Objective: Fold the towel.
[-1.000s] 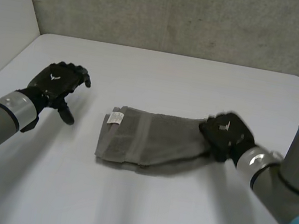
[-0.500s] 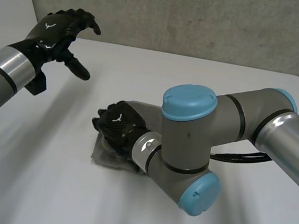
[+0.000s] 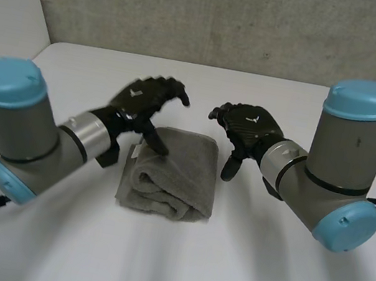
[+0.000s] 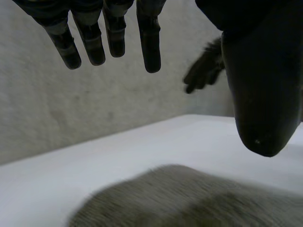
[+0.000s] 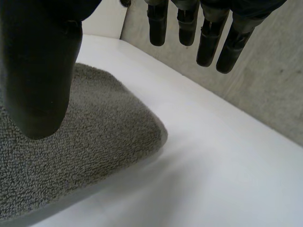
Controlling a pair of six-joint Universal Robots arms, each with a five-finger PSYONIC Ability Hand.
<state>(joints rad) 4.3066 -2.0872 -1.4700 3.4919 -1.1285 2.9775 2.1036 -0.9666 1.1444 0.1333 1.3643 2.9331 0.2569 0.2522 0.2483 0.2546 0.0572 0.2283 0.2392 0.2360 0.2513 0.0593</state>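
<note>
The grey towel [image 3: 171, 172] lies folded into a small thick rectangle in the middle of the white table [image 3: 239, 266]. My left hand [image 3: 140, 103] hovers over the towel's left far corner, fingers straight and open, holding nothing. My right hand [image 3: 248, 131] hovers just past the towel's right far corner, also open and empty. In the left wrist view the towel [image 4: 189, 198] lies below my spread fingers [image 4: 150, 45] and thumb [image 4: 262, 94], with the other hand [image 4: 204, 68] beyond. In the right wrist view the towel [image 5: 80, 151] sits under my thumb [image 5: 40, 66], fingers [image 5: 206, 35] straight above the table.
A rough grey wall [image 3: 231, 17] rises behind the table's far edge. A white panel [image 3: 6, 14] stands at the left. Both arms [image 3: 14, 132] [image 3: 342, 175] reach in close on either side of the towel.
The right hand carried the towel's right end over to the left, let go and drew back to the right, now open. The left hand rose a little as it came in from the left to the towel.
</note>
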